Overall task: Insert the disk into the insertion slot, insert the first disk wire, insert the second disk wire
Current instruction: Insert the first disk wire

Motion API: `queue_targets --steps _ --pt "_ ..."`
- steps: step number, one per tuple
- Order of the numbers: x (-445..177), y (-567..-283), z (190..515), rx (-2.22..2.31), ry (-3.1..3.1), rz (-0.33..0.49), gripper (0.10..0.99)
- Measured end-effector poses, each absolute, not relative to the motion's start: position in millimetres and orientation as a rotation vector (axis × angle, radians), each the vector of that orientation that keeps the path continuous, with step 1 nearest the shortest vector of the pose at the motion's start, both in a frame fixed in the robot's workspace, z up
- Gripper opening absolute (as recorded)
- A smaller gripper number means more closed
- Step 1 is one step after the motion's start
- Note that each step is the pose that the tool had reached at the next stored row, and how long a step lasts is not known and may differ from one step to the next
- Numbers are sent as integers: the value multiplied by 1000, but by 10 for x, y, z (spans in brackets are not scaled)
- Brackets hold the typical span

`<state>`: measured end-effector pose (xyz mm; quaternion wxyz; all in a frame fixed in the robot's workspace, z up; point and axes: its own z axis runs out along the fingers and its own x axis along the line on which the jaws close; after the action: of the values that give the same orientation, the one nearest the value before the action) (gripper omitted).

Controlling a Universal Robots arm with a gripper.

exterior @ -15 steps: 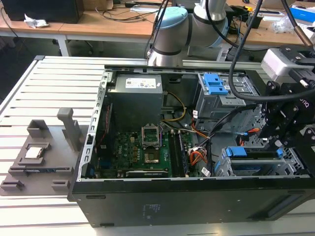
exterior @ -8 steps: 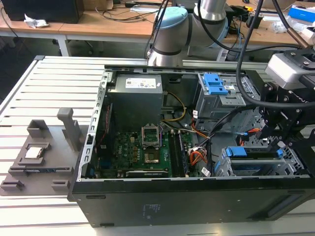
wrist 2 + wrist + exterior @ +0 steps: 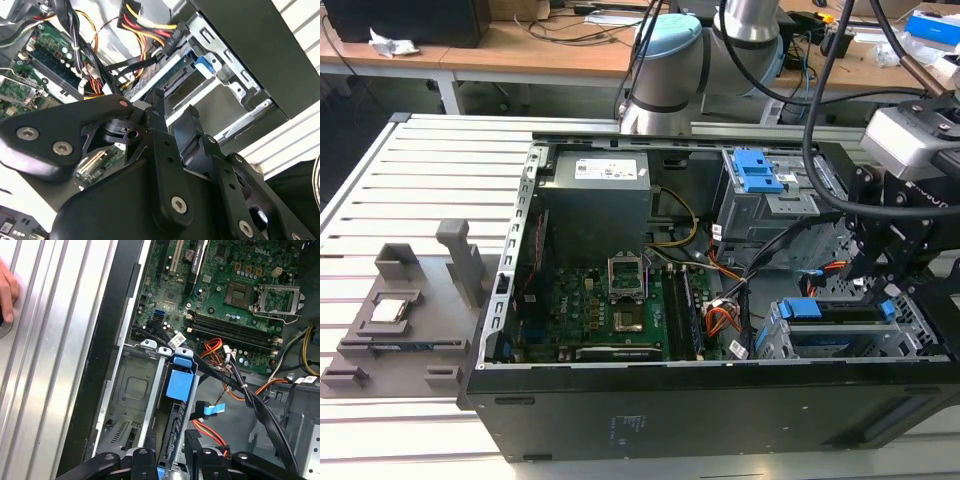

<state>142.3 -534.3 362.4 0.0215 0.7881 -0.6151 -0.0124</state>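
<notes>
In the exterior view an open case (image 3: 670,420) is seen lying on a slatted metal surface (image 3: 420,180). At 4 o'clock in that view, the disk (image 3: 840,322) is lodged on edge in the slot (image 3: 785,340) of the low silver cage. Its blue carrier shows at both ends. The gripper (image 3: 882,290) is placed over the end of the disk toward 3 o'clock.

In both wrist views the fingers (image 3: 192,440) (image 3: 157,100) are seen drawn partway together, one on each side of the disk (image 3: 172,425) (image 3: 165,80), but not clamped on it.

In the first wrist view a blue plug (image 3: 212,409) is seen loose near the disk, not joined to it. In the second wrist view a black plug (image 3: 170,35) on red and yellow wires is held apart from the disk's connector edge.

At 12 o'clock within the case, a white label (image 3: 610,170) is borne by the power supply (image 3: 595,215); its print cannot be made out. White lettering is carried by the board (image 3: 235,300). At 2 o'clock a tall cage (image 3: 760,210) with a blue latch (image 3: 757,170) is fitted.

At 9 o'clock a grey fixture (image 3: 400,310) is laid on the surface. In the first wrist view a hand (image 3: 6,290) is rested on the surface (image 3: 45,365), well apart from the gripper (image 3: 171,437).
</notes>
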Motion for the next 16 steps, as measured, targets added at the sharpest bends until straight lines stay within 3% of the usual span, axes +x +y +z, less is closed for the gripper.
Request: queue_targets --steps 16 --pt "1692 -4959 3576 2440 -1869 -8 361"
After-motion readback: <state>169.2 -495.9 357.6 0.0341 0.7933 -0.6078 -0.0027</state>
